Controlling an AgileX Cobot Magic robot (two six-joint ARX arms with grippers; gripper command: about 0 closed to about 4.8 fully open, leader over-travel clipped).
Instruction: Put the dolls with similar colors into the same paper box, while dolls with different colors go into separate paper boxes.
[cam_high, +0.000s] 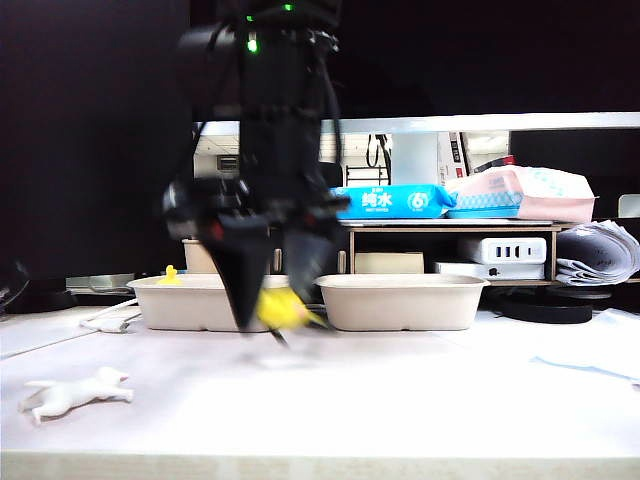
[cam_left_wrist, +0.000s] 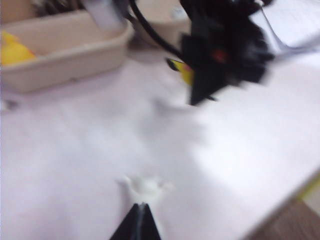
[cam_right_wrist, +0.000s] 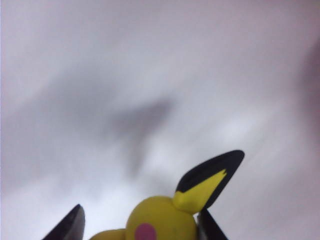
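Gripping yellow doll (cam_right_wrist: 160, 220) between its fingers, right claw (cam_right_wrist: 137, 227) above table, left claw (cam_left_wrist: 138, 225) clenched

Paper boxes (cam_high: 400, 300): matt beige moulded pulp, faintly rough, rolled rims. Yellow doll (cam_right_wrist: 160, 220) between the right gripper (cam_right_wrist: 137, 227) fingers: smooth plastic, slight sheen, black-tipped ear; white animal doll (cam_high: 75, 392) likewise smooth, matt plastic. Table (cam_high: 400, 400): smooth matt white; gripper fingers matt black.

A white table (cam_high: 400, 400) stands before a dark wall (cam_high: 90, 130), with a cluttered wooden shelf (cam_high: 450, 225) behind.
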